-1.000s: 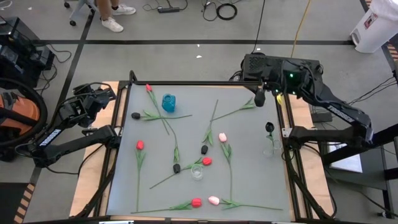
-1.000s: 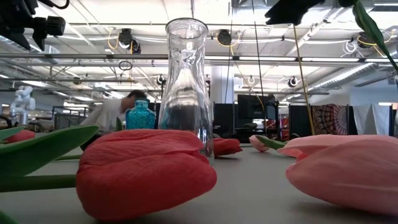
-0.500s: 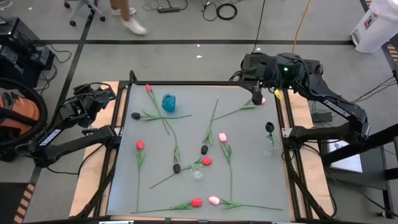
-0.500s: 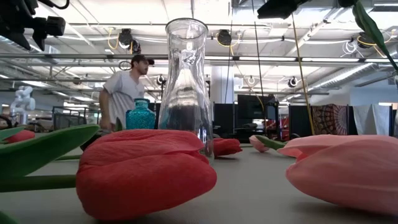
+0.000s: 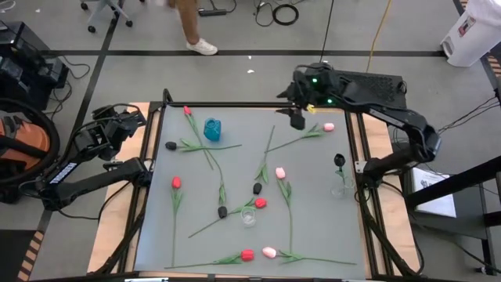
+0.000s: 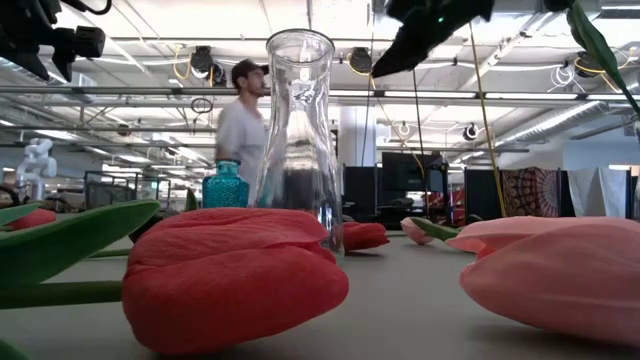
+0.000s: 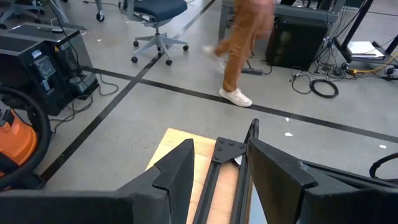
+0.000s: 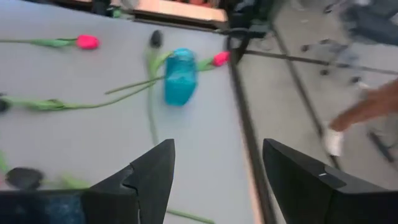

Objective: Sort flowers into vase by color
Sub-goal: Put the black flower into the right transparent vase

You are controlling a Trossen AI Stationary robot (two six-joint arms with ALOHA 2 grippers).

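Several flowers lie flat on the grey table (image 5: 313, 227): red ones (image 5: 176, 182) (image 5: 247, 254), pink ones (image 5: 279, 172) (image 5: 329, 126), black ones (image 5: 257, 188) (image 5: 222, 211). A blue vase (image 5: 212, 129) stands at the far left, and a clear vase (image 5: 248, 217) stands near the middle. A second clear vase (image 5: 340, 186) at the right edge holds a black flower (image 5: 339, 160). My right gripper (image 5: 297, 119) hangs open above the far edge, right of the blue vase (image 8: 180, 76), with nothing between its fingers. My left gripper (image 5: 131, 117) waits open beyond the table's left edge.
A person (image 5: 190, 23) walks on the floor beyond the far edge. The black table frame (image 5: 235, 104) runs along the far side. In the low view a red flower (image 6: 235, 270) and a pink flower (image 6: 555, 275) lie close in front of the clear vase (image 6: 300, 130).
My right gripper has swung from the table's far right corner toward the left along the far edge, sinking a little and rolling, and stays open. The person beyond the table has walked toward the right. No flower has moved.
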